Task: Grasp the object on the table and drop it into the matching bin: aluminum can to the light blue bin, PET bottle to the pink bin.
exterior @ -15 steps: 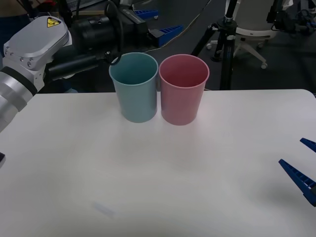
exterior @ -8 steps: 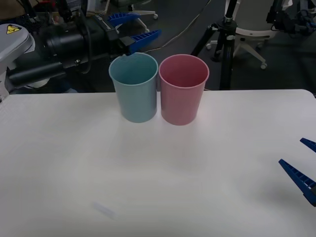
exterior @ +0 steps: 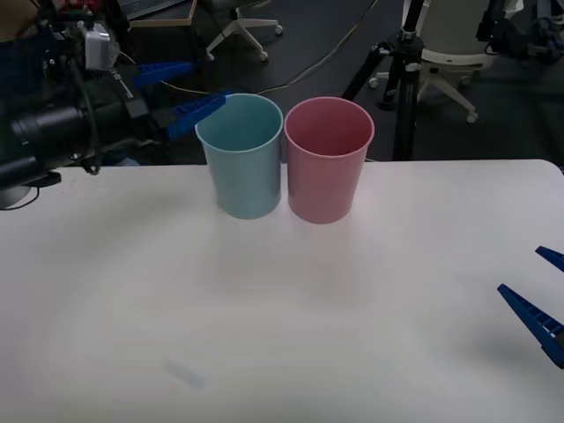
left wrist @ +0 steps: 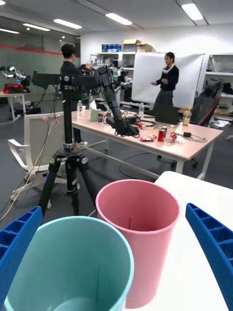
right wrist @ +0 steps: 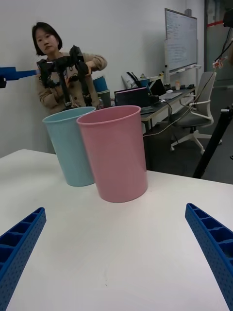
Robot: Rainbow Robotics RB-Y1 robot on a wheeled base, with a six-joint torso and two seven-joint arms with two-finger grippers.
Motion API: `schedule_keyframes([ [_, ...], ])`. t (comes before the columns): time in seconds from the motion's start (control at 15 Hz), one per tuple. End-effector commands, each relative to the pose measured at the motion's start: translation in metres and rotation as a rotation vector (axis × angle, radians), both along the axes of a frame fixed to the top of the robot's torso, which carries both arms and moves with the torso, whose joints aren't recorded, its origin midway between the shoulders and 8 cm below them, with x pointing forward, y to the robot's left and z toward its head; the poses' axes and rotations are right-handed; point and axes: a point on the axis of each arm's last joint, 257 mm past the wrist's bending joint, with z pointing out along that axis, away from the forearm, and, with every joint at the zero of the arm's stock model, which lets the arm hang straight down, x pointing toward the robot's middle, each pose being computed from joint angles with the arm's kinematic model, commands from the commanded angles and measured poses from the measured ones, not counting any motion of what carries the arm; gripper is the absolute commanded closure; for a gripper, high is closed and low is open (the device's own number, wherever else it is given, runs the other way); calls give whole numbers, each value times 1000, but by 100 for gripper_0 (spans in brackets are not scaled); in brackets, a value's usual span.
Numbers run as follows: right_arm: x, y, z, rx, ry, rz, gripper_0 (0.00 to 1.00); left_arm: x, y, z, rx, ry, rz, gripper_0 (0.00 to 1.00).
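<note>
The light blue bin (exterior: 240, 157) and the pink bin (exterior: 328, 160) stand upright side by side, touching, at the back of the white table (exterior: 264, 308). The PET bottle is out of view. My left gripper (exterior: 183, 91) hangs open just behind and left of the light blue bin's rim, holding nothing. Its wrist view looks down over the light blue bin (left wrist: 73, 265) and the pink bin (left wrist: 141, 228). My right gripper (exterior: 542, 291) rests open and empty well above the table's right edge, facing the pink bin (right wrist: 116, 153) and light blue bin (right wrist: 70, 146).
A black tripod (exterior: 397, 79) and an office chair (exterior: 441, 48) stand on the floor behind the table. A faint smudge (exterior: 185, 374) marks the tabletop near the front left. Wide bare tabletop lies in front of the bins.
My left arm has drawn back to the left. Its open gripper went from above and behind the bins to beside the light blue bin's rim. The right gripper and both bins have not moved.
</note>
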Motion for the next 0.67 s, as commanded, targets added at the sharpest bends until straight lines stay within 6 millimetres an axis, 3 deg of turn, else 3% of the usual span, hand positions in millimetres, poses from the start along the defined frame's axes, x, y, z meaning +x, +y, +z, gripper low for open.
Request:
schedule_keyframes([
  [0.07, 0, 0, 0, 0, 0, 0, 0, -22, 25, -9, -11, -2, 21, 0],
  [0.47, 0, 0, 0, 0, 0, 0, 0, -68, 89, -42, -1, 17, 124, 0],
  [0.67, 0, 0, 0, 0, 0, 0, 0, -81, 123, -65, -10, 62, 191, 0],
])
